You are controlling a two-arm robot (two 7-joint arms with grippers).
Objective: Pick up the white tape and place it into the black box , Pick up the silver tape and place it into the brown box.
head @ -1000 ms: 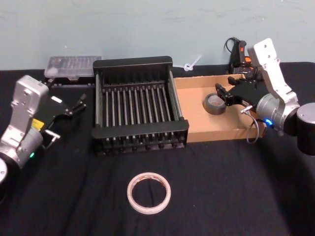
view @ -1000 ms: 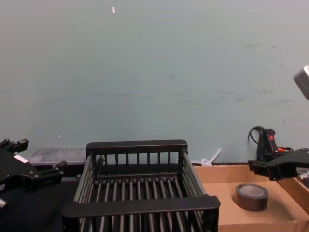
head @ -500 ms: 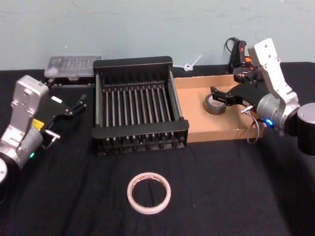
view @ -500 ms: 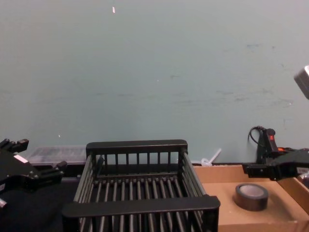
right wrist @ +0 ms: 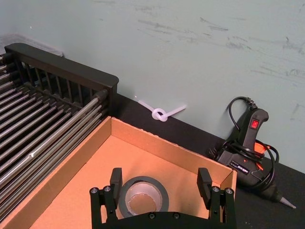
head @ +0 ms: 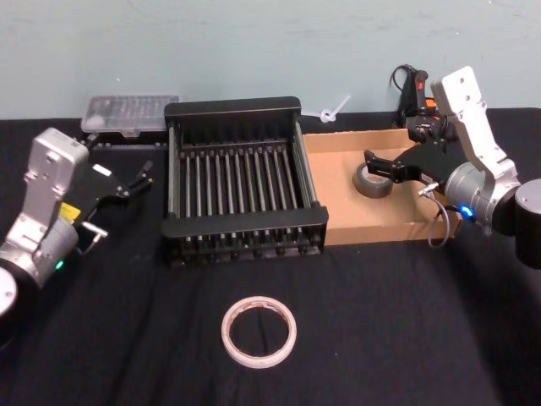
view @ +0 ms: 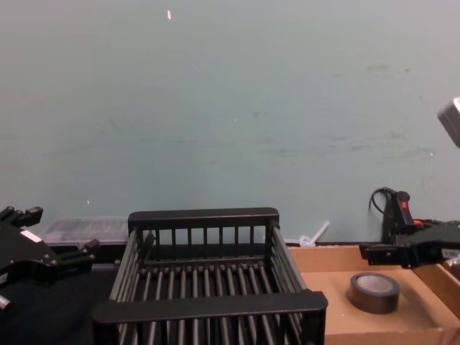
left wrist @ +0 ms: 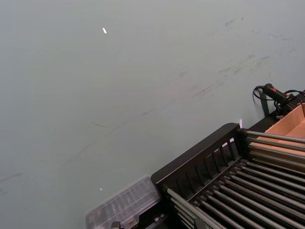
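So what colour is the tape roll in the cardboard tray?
Dull silver-grey tape roll, pale core; right wrist view.

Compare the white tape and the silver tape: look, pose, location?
The white tape is a wide, thin ring; the silver tape is smaller across and thicker. White tape lies on the black tabletop; silver tape sits in the brown box, beneath the open right gripper. Both lie flat.

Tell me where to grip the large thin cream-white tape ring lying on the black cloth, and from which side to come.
Take the large thin cream-white tape ring across its narrow band, one finger inside the hole and one outside, coming straight down from above. It lies flat on the black cloth, so its low edge offers little from the side. The left claw, parked open beside the black slatted crate, looks the nearer one.
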